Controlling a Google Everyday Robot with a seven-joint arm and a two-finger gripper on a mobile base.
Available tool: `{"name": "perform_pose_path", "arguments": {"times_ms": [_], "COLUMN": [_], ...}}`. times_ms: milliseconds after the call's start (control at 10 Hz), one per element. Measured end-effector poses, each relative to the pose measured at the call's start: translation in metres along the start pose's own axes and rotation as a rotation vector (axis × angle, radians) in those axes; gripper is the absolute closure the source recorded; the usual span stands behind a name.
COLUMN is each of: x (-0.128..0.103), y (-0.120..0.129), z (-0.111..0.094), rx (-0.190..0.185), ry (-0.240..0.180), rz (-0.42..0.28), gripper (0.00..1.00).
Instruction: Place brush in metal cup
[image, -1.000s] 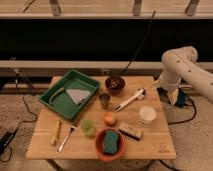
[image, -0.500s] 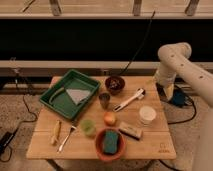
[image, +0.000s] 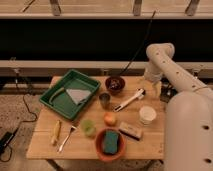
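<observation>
The brush (image: 129, 100) lies slantwise on the wooden table (image: 80, 150), its wider white end up right and its dark tip down left. The tip points just in front of the small grey-brown metal cup (image: 104, 100), which stands upright just left of it. My gripper (image: 152, 86) hangs from the bent white arm (image: 161, 55) at the table's right back edge, just right of and above the brush's wide end. It holds nothing that I can see.
A green tray (image: 56, 101) with a grey cloth sits at the left. A dark bowl (image: 115, 83) is behind the metal cup. White cup (image: 147, 114), orange (image: 109, 118), green cup (image: 88, 127), red bowl (image: 98, 146) with a sponge, yellow item (image: 56, 132) and fork (image: 66, 138) lie in front.
The arm has swung in from the right and lowered toward the table. The gripper now hangs near the brush's wide end. The objects on the table have not moved.
</observation>
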Motion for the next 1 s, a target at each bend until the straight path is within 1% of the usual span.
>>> {"name": "perform_pose_path", "arguments": {"times_ms": [300,700,1000], "x": [-0.018,-0.011,-0.01], "y": [-0.017,-0.026,-0.032], "z": [0.021,0.043,0.062], "rx": [-0.005,-0.005,-0.017], "ry": [-0.043,-0.058,-0.07], "rz": [-0.015,0.002,0.011], "gripper": [0.2,0.2,0.2]}}
